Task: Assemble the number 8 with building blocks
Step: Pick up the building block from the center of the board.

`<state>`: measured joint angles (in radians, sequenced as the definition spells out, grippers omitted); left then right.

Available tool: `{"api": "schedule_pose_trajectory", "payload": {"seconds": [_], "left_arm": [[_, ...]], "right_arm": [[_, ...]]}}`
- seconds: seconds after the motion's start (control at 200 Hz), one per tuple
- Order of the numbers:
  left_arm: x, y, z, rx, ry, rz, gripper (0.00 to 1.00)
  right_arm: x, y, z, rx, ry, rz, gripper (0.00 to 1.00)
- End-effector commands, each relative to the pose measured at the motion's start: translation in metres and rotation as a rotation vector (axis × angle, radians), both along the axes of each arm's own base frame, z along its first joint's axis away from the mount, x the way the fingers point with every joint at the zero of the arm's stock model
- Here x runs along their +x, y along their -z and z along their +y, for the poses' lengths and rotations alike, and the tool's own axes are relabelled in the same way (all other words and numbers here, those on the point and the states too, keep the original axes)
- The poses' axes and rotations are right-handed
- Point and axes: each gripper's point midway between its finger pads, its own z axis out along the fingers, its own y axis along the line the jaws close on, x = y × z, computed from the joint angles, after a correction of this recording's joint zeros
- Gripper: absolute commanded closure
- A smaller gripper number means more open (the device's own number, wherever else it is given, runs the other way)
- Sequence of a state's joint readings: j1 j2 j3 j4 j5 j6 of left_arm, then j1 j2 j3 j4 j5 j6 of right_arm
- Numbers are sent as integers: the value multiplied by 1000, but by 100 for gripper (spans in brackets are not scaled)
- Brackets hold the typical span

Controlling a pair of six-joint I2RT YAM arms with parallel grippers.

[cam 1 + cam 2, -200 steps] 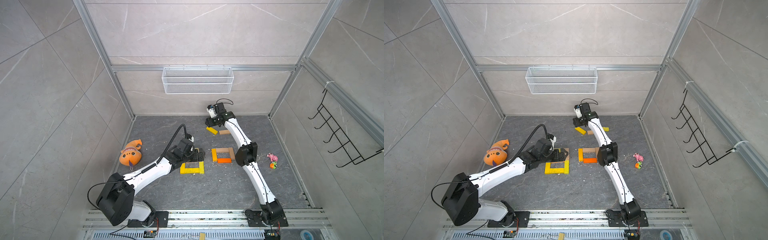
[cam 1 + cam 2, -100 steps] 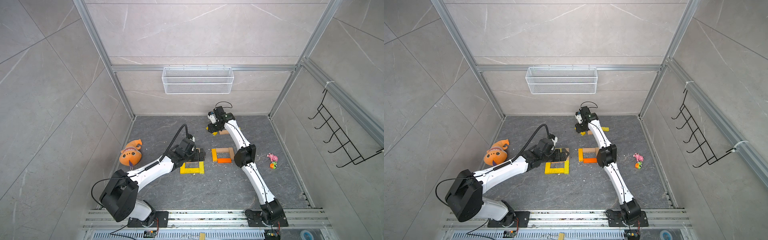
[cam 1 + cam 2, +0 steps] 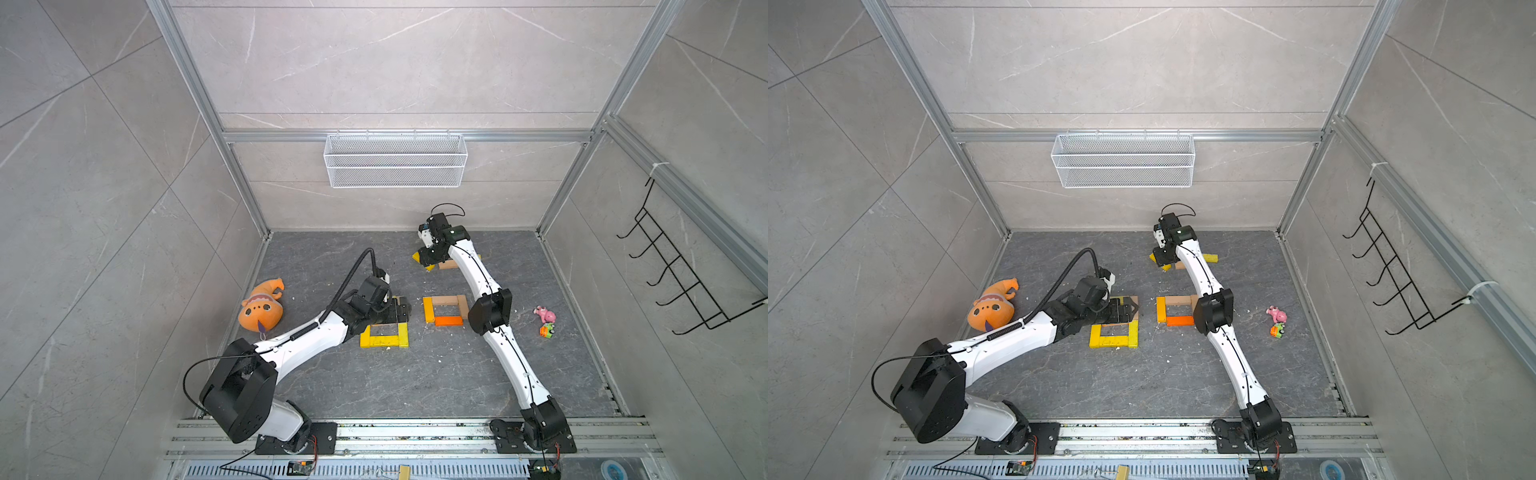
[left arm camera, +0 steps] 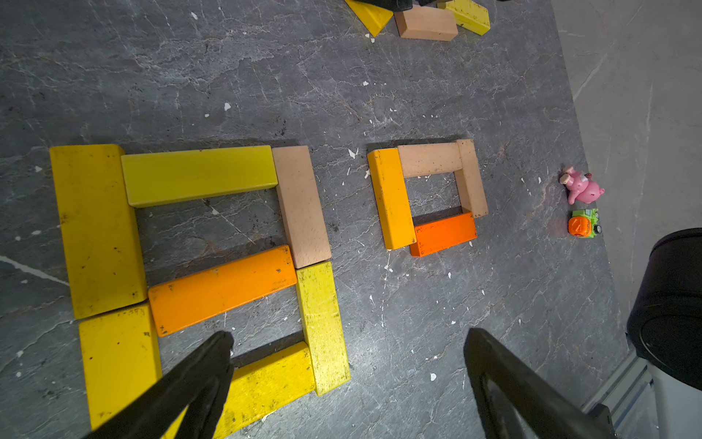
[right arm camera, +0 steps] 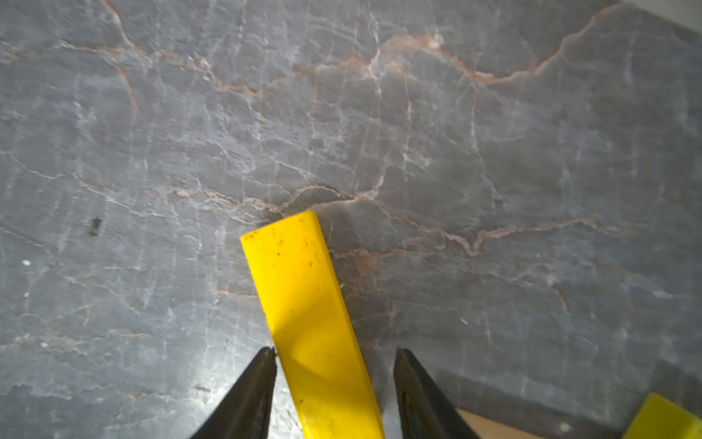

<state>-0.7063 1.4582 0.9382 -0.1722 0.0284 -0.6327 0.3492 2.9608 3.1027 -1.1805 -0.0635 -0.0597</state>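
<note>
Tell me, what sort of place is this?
Likely a robot test booth: left arm and right arm bolted to a metal rail, tiled walls all round, toy blocks on the floor.

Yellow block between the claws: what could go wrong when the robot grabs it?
1. The yellow block sits slanted in the right gripper. One finger touches it and the other doesn't, so closing might twist it.
2. The tan block lies close beside it and might get knocked.

No legible text (perhaps too small)
</note>
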Motion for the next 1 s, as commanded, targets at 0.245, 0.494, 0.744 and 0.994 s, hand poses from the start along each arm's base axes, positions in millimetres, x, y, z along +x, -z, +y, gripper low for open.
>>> {"api": "schedule_pose_trajectory", "payload": {"seconds": [0.245, 0.494, 0.744, 0.994], "left_arm": [[9, -17, -11, -41, 1, -21, 3], [8, -16, -10, -40, 1, -18, 3], [10, -20, -12, -41, 6, -25, 3], [12, -26, -18, -71, 23, -40, 3]], "right_arm": [[-13, 17, 0, -30, 15, 55, 53], [-15, 15, 4, -40, -11, 46, 70], [-14, -18, 2, -50, -24, 18, 75], [-25, -58, -5, -51, -18, -9, 75]]}}
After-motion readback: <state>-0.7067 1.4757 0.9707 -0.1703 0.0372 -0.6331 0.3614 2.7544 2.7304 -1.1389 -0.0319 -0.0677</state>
